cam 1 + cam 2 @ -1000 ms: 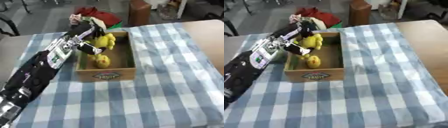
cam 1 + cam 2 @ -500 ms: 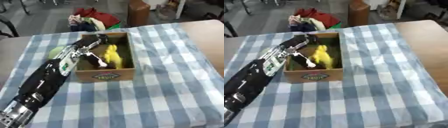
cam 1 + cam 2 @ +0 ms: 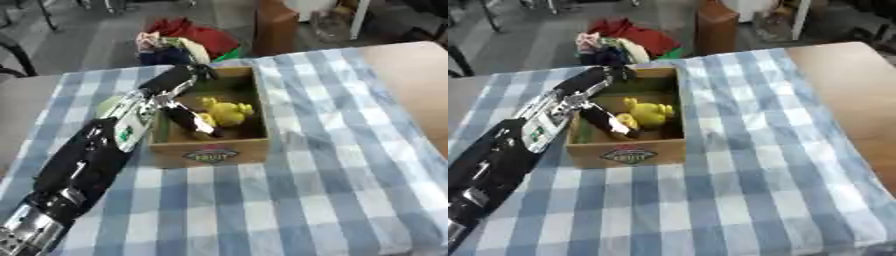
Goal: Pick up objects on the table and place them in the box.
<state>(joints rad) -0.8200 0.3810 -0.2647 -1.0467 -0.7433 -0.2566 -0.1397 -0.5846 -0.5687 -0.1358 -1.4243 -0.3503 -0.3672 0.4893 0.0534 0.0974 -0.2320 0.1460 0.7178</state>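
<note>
One blue-and-white checked cloth [image 3: 289, 200] covers the table. On it stands a rectangular wooden box [image 3: 213, 152] with a printed label. The black left arm reaches over its left wall, and the left hand [image 3: 191, 120] lies inside, fingers straight and holding nothing. A rounded yellow toy [image 3: 226, 113] sits beside it in the box.

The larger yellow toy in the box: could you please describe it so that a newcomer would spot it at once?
On the blue checked tablecloth stands a wooden box with a label on its front. Inside, right of the robot's left hand, lies the yellow toy, the larger of the two bright yellow things there.
</note>
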